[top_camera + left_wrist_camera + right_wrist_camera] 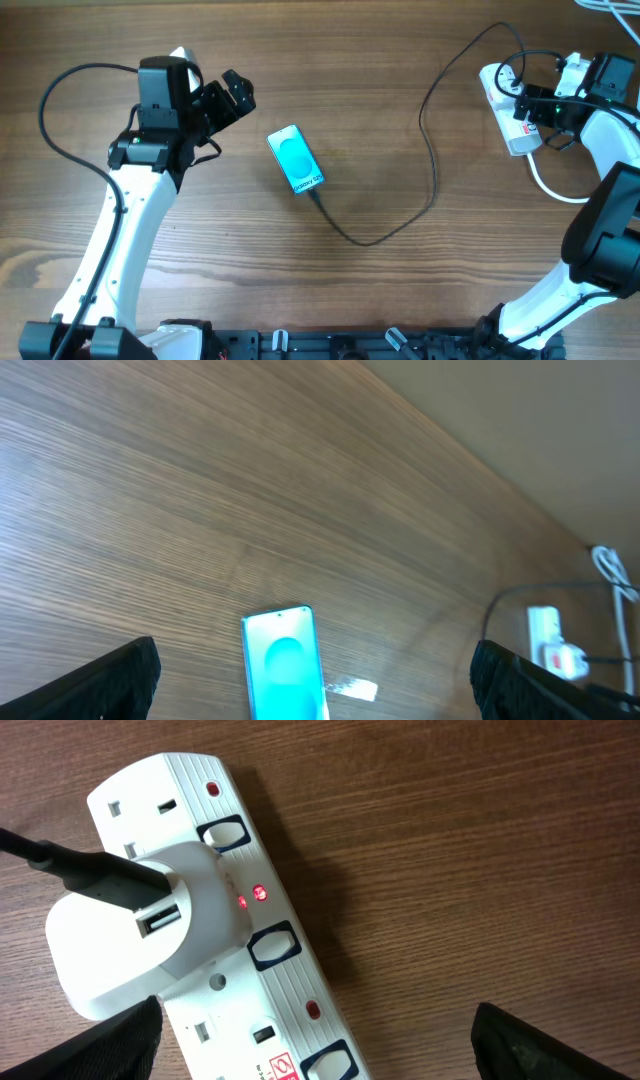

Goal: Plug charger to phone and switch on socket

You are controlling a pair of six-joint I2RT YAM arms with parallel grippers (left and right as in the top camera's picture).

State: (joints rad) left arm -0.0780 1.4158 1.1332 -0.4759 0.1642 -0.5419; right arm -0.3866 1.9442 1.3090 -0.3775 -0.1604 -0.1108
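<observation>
The phone (296,158) lies face up mid-table, turquoise with a white border. It also shows low in the left wrist view, phone (285,660). The charger (432,170), a thin black cable, runs from the phone's near end in a loop up to the socket (497,85) at the far right. My left gripper (232,98) hovers open up-left of the phone, its fingers (110,685) wide apart. My right gripper (315,1040) stands open over the socket (280,970), where a white plug head (130,950) holds the black cable (70,865). A red light (260,892) glows beside it.
A thick white cord (545,185) curls from the socket toward the right arm. More white cables (610,8) lie at the far right corner. The table's far edge (480,460) and a pale wall show in the left wrist view.
</observation>
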